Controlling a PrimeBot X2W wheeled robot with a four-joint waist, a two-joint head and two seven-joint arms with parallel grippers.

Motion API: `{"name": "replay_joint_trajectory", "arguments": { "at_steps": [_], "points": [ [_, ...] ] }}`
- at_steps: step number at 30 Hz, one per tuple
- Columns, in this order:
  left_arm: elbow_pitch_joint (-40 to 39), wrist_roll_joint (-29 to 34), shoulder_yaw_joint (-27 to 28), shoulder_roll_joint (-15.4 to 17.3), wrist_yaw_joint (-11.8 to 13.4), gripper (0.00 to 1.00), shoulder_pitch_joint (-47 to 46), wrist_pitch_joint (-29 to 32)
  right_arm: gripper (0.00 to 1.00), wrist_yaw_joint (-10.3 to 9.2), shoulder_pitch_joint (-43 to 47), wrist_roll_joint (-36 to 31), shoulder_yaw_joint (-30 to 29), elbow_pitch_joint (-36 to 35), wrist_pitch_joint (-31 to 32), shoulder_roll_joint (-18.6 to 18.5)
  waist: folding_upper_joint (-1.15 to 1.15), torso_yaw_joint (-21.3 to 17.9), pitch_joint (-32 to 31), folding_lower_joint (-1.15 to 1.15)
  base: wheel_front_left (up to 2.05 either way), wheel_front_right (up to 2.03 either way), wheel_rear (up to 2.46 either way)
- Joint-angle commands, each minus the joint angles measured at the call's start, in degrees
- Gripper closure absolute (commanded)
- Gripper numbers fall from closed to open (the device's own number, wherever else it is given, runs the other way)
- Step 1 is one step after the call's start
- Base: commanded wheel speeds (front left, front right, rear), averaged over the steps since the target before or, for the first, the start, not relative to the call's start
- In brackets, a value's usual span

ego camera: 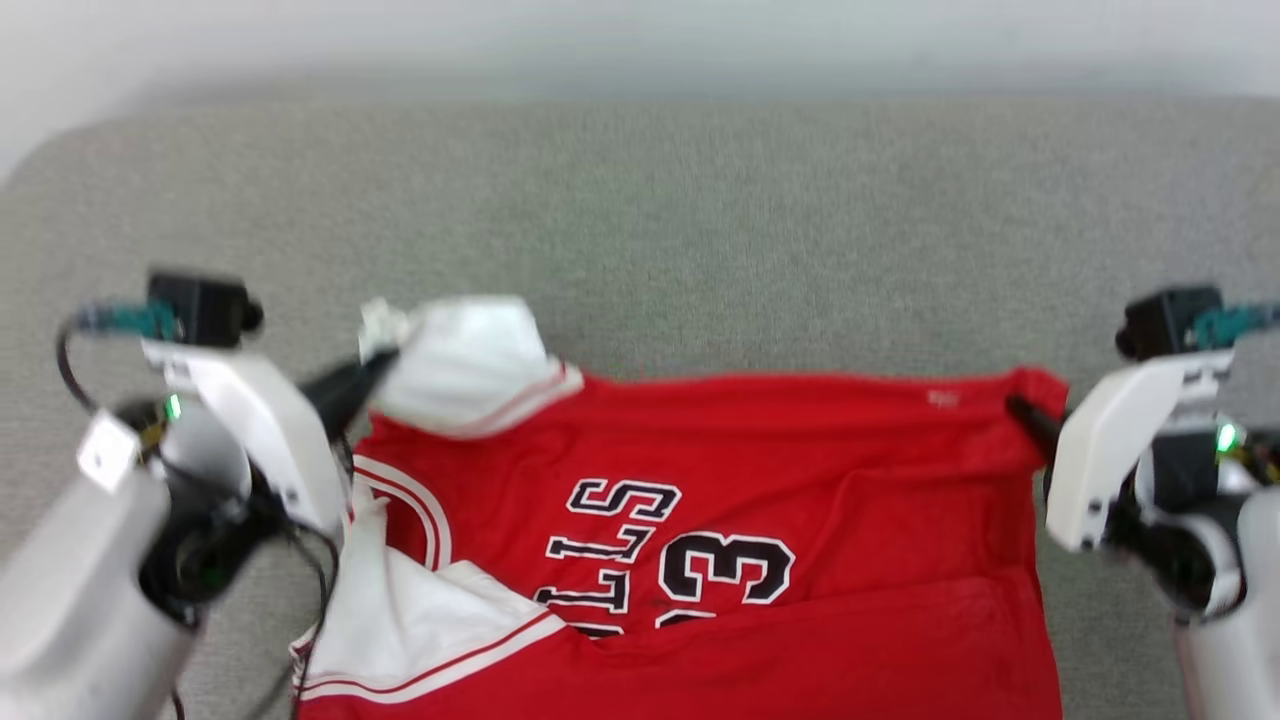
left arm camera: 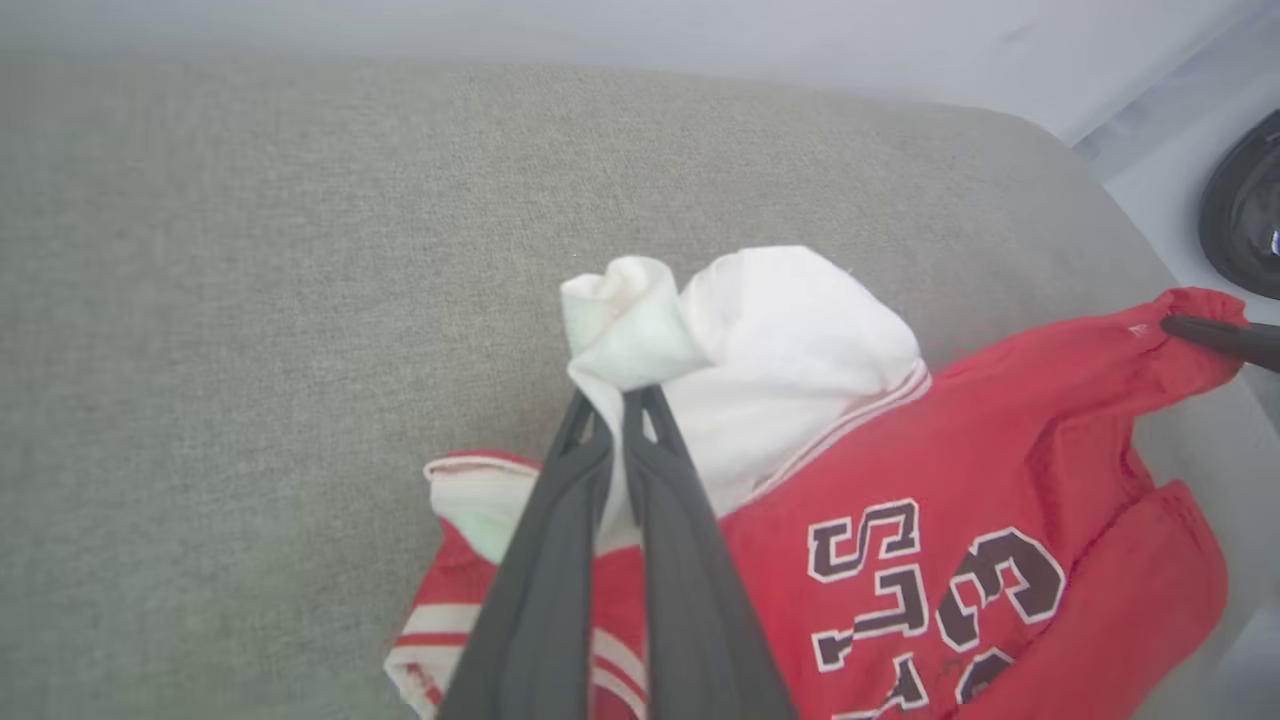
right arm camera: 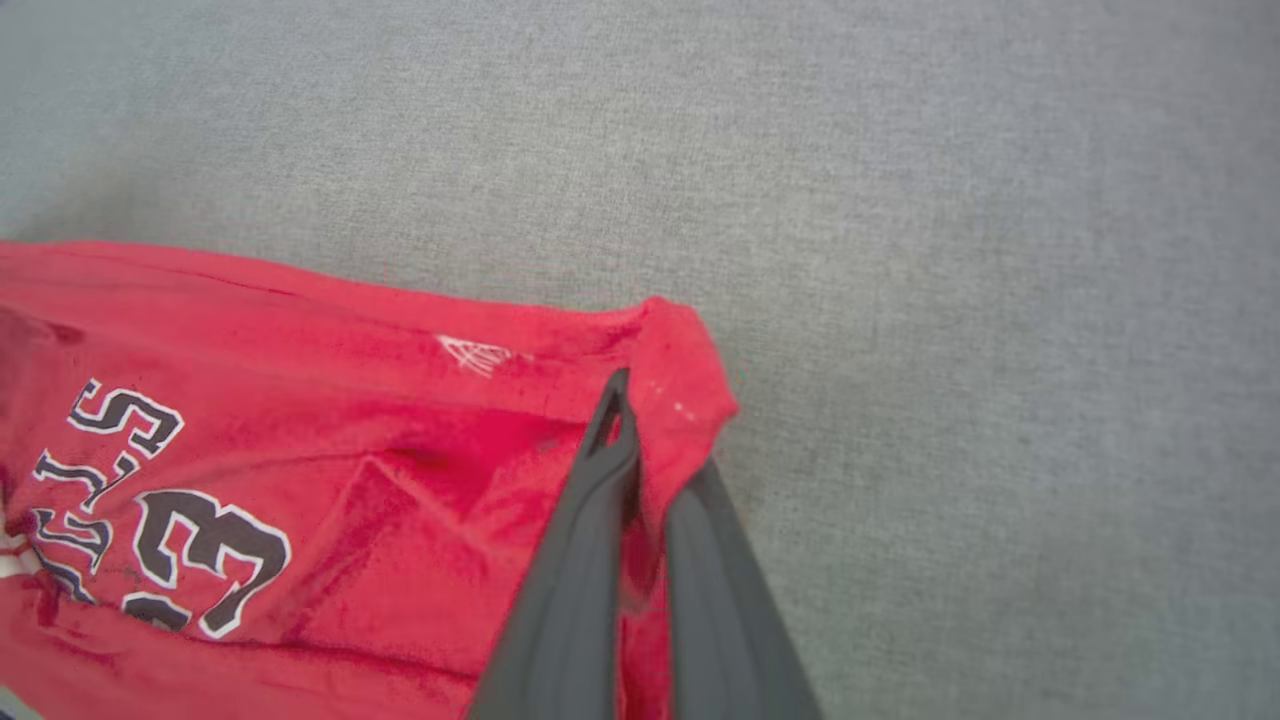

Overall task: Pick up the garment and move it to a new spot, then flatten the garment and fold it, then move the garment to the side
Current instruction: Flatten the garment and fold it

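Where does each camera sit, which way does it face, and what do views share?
Head view: on the head, facing down at the garment on grey upholstery; both forearms show.
Left wrist view: along the left gripper, shut on the white sleeve.
Right wrist view: along the right gripper, shut on a red corner.
Shared: the black lettering.

Head camera looks down from above — both wrist cameras sit close, low-angled, sharing the garment (ego camera: 850,450) with it.
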Motion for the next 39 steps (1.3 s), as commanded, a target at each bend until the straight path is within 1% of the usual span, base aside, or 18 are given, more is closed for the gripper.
{"name": "replay_joint_trajectory", "arguments": {
  "at_steps": [1, 6, 8, 12, 16, 18, 20, 21, 22, 23, 24, 27, 32, 34, 38, 39],
  "points": [
    [-0.23, -0.08, 0.16, 0.31, 0.36, 1.00, 1.82, -0.49, 1.00, -0.04, 1.63, 0.72, 0.04, -0.09, -0.38, 0.22, 0.00, 0.63, -2.08, 0.00, 0.00, 0.00, 0.00],
    [-1.62, -3.18, 0.68, 0.04, 1.84, 1.00, 11.74, -3.49, 1.00, -0.04, 9.24, 1.54, 0.07, 0.47, -3.53, 1.43, 0.00, 1.07, -5.45, 0.00, 0.00, 0.00, 0.00],
    [-2.09, -4.15, 0.61, -0.65, 2.36, 1.00, 15.20, -4.69, 1.00, -0.04, 11.93, 1.73, -0.24, 1.36, -4.45, 1.81, 0.00, 1.23, -6.69, 0.00, 0.00, 0.00, 0.00],
    [-1.77, -6.11, 0.45, -1.56, 2.30, 1.00, 21.15, -6.68, 1.00, -0.03, 16.25, 2.44, 0.10, 2.41, -6.57, 2.48, 0.00, 1.27, -7.97, 0.00, 0.00, 0.00, 0.00],
    [0.36, -6.94, 0.15, -2.81, 2.51, 1.00, 24.87, -8.48, 1.00, -0.04, 19.22, 3.60, 0.66, 3.29, -9.51, 3.18, 0.00, 1.16, -8.48, 0.00, 0.00, 0.00, 0.00],
    [1.79, -6.11, 0.07, -2.96, 2.82, 1.00, 25.54, -9.64, 1.00, -0.03, 20.26, 3.67, 0.85, 3.67, -10.75, 3.49, 0.00, 1.07, -8.75, 0.00, 0.00, 0.00, 0.00],
    [3.21, -7.12, -0.39, -4.44, 2.37, 1.00, 26.78, -9.85, 1.00, -0.03, 21.32, 3.46, 0.90, 4.15, -11.64, 3.94, 0.00, 0.89, -9.13, 0.00, 0.00, 0.00, 0.00],
    [3.97, -7.65, -0.25, -5.03, 2.44, 0.97, 27.13, -10.11, 0.74, -0.03, 21.84, 3.18, 0.64, 4.24, -12.68, 4.14, 0.00, 0.77, -9.35, 0.00, 0.00, 0.00, 0.00],
    [4.69, -8.01, -0.27, -5.37, 2.53, 0.62, 27.26, -10.12, 0.74, -0.04, 22.19, 3.19, 0.25, 4.55, -13.39, 4.43, 0.00, 0.74, -9.50, 0.00, 0.00, 0.00, 0.00],
    [5.38, -8.05, -0.47, -5.69, 2.37, 0.16, 27.25, -9.99, 0.00, -0.03, 22.72, 3.25, 0.28, 4.78, -13.86, 4.80, 0.00, 0.74, -9.66, 0.00, 0.00, 0.00, 0.00],
    [5.85, -7.61, -0.63, -5.93, 2.09, 0.00, 26.96, -10.51, 0.00, -0.03, 22.97, 3.17, 0.39, 4.55, -14.88, 5.09, 0.00, 0.74, -9.78, 0.00, 0.00, 0.00, 0.00],
    [6.86, -6.74, -0.57, -6.77, 1.47, 0.00, 26.29, -12.53, 0.00, -0.03, 23.74, 3.37, 0.19, 3.52, -18.48, 5.65, 0.00, 0.71, -10.36, 0.00, 0.00, 0.00, 0.00],
    [6.28, -3.73, 0.17, -7.04, 0.23, 0.00, 24.98, -18.86, 0.00, -0.03, 24.55, 4.51, -0.35, 0.21, -23.66, 6.56, 0.00, 0.59, -10.96, 0.00, 0.00, 0.00, 0.00],
    [5.51, -2.15, 0.50, -6.99, -0.16, 0.00, 24.57, -21.96, 0.00, -0.03, 24.98, 4.30, -0.74, -1.11, -24.43, 6.72, 0.00, 0.56, -11.27, 0.00, 0.00, 0.00, 0.00],
    [4.01, 2.10, 0.91, -7.05, 0.45, 0.00, 23.76, -27.76, 0.00, -0.03, 25.35, 3.75, -2.66, -3.25, -23.20, 6.68, 0.00, 0.65, -11.95, 0.00, 0.00, 0.00, 0.00],
    [3.75, 2.43, 1.48, -7.51, 0.64, 0.00, 23.66, -28.74, 0.00, -0.03, 25.40, 3.66, -3.37, -3.68, -22.54, 6.66, 0.00, 0.68, -12.13, 0.00, 0.00, 0.00, 0.00]
  ]
}}
